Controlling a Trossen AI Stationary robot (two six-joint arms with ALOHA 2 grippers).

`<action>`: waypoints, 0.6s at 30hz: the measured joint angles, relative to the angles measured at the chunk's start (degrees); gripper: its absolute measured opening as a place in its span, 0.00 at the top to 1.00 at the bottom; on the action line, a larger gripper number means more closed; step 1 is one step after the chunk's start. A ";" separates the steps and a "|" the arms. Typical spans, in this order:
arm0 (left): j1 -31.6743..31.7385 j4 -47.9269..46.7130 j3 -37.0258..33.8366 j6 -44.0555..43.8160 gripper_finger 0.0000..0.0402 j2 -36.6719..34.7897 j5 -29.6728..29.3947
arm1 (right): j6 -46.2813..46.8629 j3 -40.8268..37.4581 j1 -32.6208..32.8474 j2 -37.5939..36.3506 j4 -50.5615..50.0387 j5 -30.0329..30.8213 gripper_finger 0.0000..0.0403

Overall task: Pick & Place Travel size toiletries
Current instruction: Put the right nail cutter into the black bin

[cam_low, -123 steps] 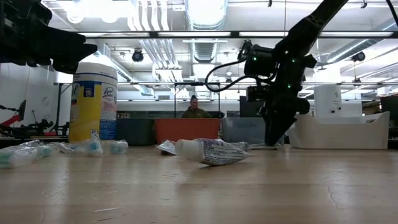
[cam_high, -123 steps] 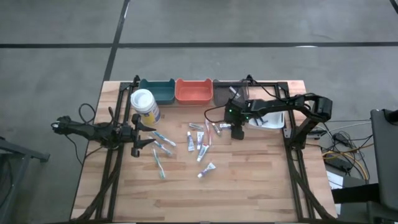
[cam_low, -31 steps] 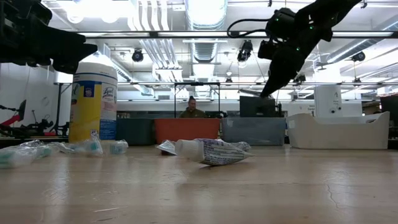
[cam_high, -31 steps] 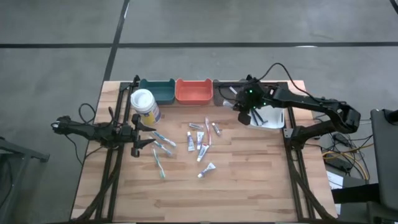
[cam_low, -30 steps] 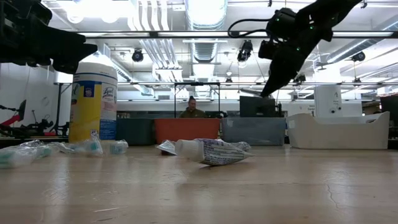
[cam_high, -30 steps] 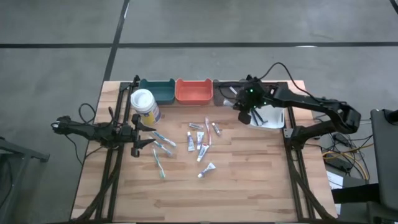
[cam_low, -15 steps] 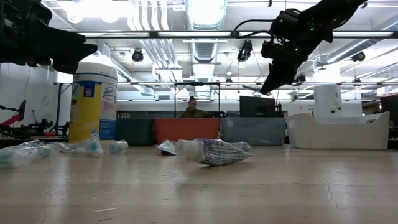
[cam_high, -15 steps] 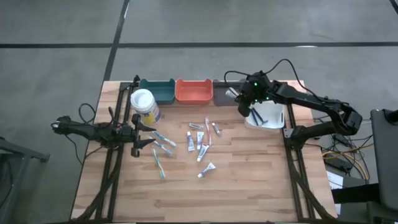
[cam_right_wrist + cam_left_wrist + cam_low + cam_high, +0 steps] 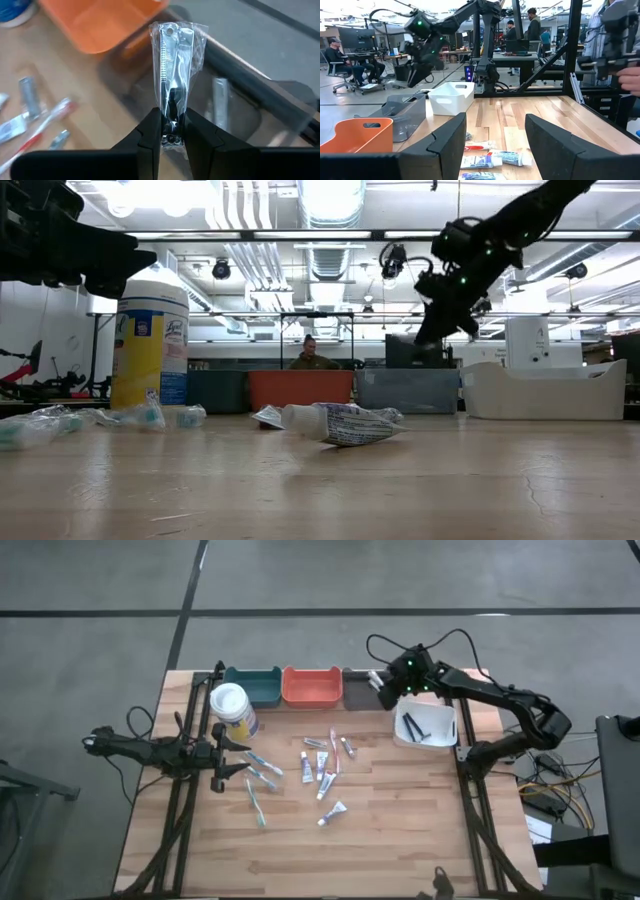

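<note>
Since half a second earlier, your right arm had swung back from over the white bin [image 9: 425, 727] toward the grey bin [image 9: 362, 688], while your left arm had not shifted. Nearest you on the tabletop [image 9: 300, 840], a lone mini tube [image 9: 333, 811] lay apart from the rest. Just beyond it, the main scatter of travel size toiletries [image 9: 320, 762] lay mid-table: small tubes and a pink toothbrush [image 9: 333, 748], with the teal toothbrushes [image 9: 258, 778] off to their left. Your left end effector [image 9: 225, 755] sat beside those teal brushes, fingers spread wide with nothing between them, next to the wipes canister [image 9: 232, 708]. The white bin at the right held a few dark stick-like pieces [image 9: 415, 726].

Farther back, your right end effector [image 9: 173, 131] hung in the air over the grey bin, fingers pinched narrow on a clear-wrapped metal item [image 9: 176, 60] that stood upright above them. In the right wrist view a similar silvery piece [image 9: 218, 101] lay inside the grey bin below. The orange bin [image 9: 312, 686] and teal bin [image 9: 252, 684] stood in the same back row. Beyond the tabletop, a person [image 9: 310, 355] sat in the room.
</note>
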 joint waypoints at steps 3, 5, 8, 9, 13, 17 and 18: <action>0.01 -0.02 0.00 0.00 0.48 0.00 0.00 | 0.21 0.00 -1.96 2.65 1.66 0.00 0.85; 0.00 -0.02 0.00 0.00 0.48 0.00 0.00 | 0.45 0.00 -2.88 4.41 2.55 -0.02 0.85; 0.00 -0.01 0.00 0.00 0.48 0.00 0.00 | 0.60 0.00 -4.05 6.84 2.98 -0.02 0.85; 0.00 -0.01 0.00 0.00 0.48 0.00 0.00 | 0.61 0.00 -4.33 7.56 3.09 -0.02 0.85; 0.02 0.00 0.00 0.00 0.48 0.00 0.00 | 1.34 0.00 -4.81 9.73 4.05 0.02 0.82; 0.00 -0.01 0.00 0.00 0.48 0.00 0.00 | 1.44 0.00 -4.79 10.91 4.38 0.03 0.81; 0.00 0.00 0.00 -0.02 0.48 0.00 0.00 | 1.49 0.00 -4.78 11.10 4.46 0.21 0.81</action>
